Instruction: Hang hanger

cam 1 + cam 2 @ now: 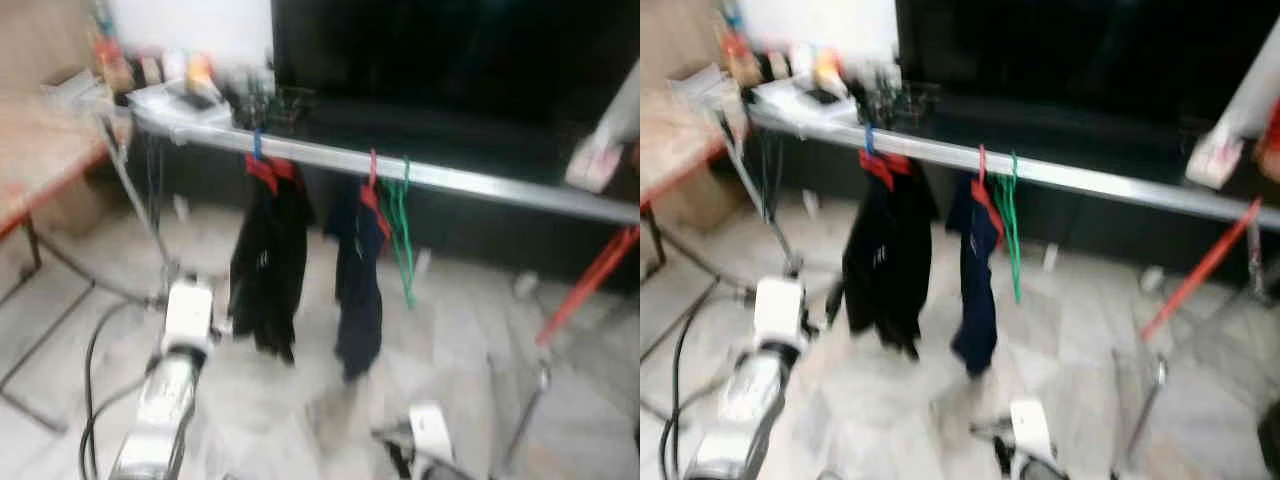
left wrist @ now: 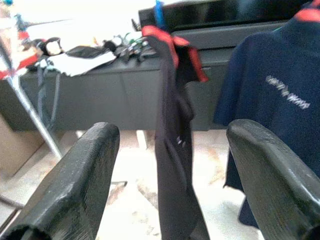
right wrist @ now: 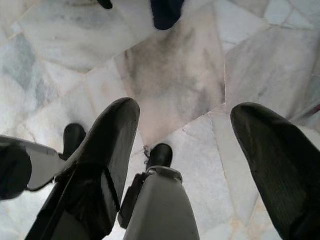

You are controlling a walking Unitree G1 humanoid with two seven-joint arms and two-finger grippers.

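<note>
Left claw is spread wide and holding nothing, with the black garment hanging straight ahead of it between the fingers. Just beyond, to its right, the navy shirt and an empty green hanger hang on the silver rail. Right claw gapes open over the marble floor, gripping nothing.
</note>
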